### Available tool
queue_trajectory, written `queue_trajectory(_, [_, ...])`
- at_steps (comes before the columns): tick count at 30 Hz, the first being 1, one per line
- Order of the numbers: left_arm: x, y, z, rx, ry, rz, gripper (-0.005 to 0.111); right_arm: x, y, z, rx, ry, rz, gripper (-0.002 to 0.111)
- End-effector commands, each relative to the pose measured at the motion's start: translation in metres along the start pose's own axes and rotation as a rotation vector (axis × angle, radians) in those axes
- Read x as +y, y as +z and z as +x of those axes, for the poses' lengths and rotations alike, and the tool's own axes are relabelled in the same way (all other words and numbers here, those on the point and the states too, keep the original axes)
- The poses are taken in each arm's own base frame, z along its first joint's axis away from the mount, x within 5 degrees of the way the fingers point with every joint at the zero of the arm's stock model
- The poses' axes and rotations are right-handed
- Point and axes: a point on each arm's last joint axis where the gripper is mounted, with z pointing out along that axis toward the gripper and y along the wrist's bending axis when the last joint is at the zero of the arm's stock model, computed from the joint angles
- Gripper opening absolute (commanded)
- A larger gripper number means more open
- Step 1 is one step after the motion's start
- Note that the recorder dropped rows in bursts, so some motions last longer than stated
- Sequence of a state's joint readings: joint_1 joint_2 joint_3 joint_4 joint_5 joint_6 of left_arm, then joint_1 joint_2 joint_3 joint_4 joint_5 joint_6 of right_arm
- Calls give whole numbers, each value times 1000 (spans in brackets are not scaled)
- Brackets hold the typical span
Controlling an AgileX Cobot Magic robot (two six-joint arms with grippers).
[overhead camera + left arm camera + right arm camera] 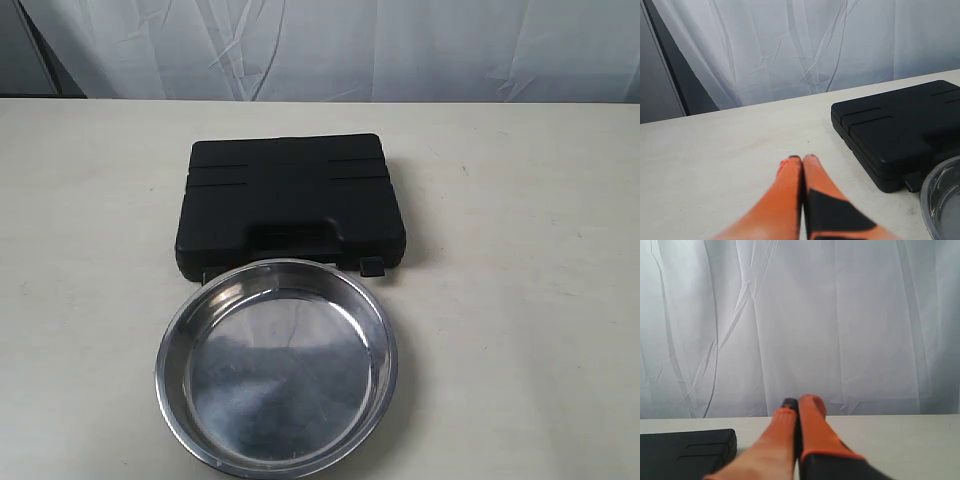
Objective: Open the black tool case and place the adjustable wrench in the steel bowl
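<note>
The black tool case (290, 205) lies closed on the table, its handle cutout facing the steel bowl (277, 362), which sits just in front of it with nothing inside. The adjustable wrench is hidden. Neither arm appears in the exterior view. In the left wrist view my left gripper (802, 159) is shut, its orange fingers pressed together over bare table, with the case (900, 131) and the bowl's rim (940, 200) off to one side. In the right wrist view my right gripper (799, 403) is shut too, with a corner of the case (687, 452) beside it.
The pale table (520, 300) stretches wide on both sides of the case and bowl. A white draped cloth (330, 45) hangs behind the table's far edge. A small latch tab (372, 266) sticks out of the case's front, close to the bowl's rim.
</note>
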State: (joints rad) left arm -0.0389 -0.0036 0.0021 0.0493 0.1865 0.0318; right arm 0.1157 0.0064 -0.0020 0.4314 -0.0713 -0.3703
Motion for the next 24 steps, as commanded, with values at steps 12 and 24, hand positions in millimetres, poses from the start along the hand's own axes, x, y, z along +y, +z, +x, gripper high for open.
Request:
queue_trajectory(12, [0, 0, -1, -5, -4, 4, 0, -1, -1, -1, -18, 14, 8, 0])
queue_trajectory(24, [0, 0, -1, -5, -4, 4, 0, -28, -11, -30, -442, 653, 198, 0])
